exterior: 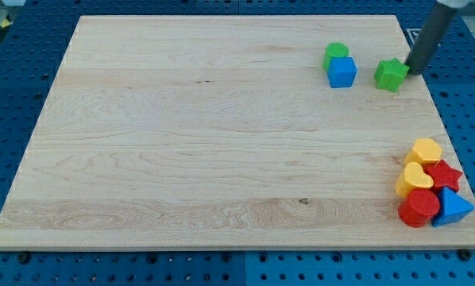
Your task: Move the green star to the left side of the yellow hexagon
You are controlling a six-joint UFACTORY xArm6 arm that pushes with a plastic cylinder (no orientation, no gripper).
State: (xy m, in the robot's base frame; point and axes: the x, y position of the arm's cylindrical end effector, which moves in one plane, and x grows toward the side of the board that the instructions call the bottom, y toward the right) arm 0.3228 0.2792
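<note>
The green star point(391, 75) lies near the board's top right. My tip point(414, 72) is just to its right, touching or nearly touching it. The yellow hexagon point(424, 151) sits at the top of a cluster of blocks at the board's bottom right, far below the star. The rod rises from the tip to the view's top right.
A green cylinder point(335, 53) and a blue cube point(341, 72) stand together left of the star. Below the hexagon are a yellow heart point(413, 179), a red star point(443, 175), a red cylinder point(419, 208) and a blue triangle point(453, 208). The wooden board's right edge point(448, 135) is close.
</note>
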